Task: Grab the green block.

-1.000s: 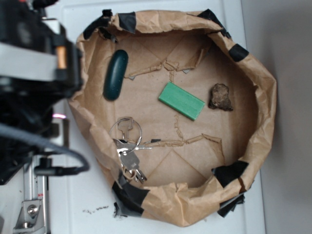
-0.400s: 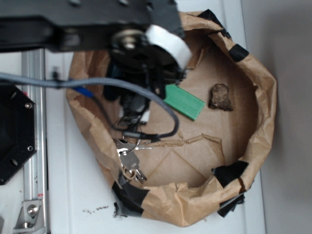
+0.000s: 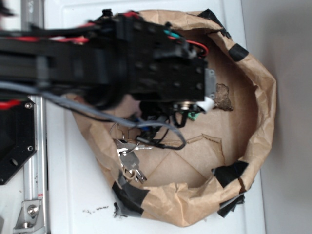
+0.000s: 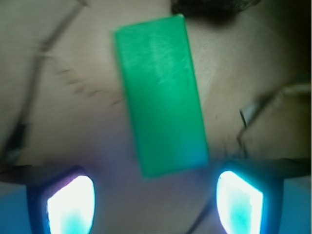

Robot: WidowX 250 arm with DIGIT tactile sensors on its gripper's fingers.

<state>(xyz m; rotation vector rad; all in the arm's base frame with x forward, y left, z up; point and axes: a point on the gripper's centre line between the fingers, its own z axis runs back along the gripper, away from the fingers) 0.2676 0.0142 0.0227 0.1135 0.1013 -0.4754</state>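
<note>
Brown paper bag (image 3: 263, 97) stands open on white table (image 3: 78, 195), arm over its middle. Wrist view: green block (image 4: 161, 95) flat on the paper, running 12 to 6 between spread fingertips (image 4: 70, 202), untouched; gripper (image 4: 155, 204) released. Rock (image 3: 223, 96) at block's 12. Outside view: key bunch (image 3: 129, 158) at bag's lower left.

A flat, bright green rectangular block (image 4: 161, 95) lies on crumpled brown paper (image 4: 63, 112), its long axis running near to far with a slight tilt. The gripper (image 4: 155, 197) is spread wide, its two glowing fingertips (image 4: 70, 204) flanking the block's near end without touching. A dark lumpy object (image 4: 214, 5) sits just beyond the far end.
</note>
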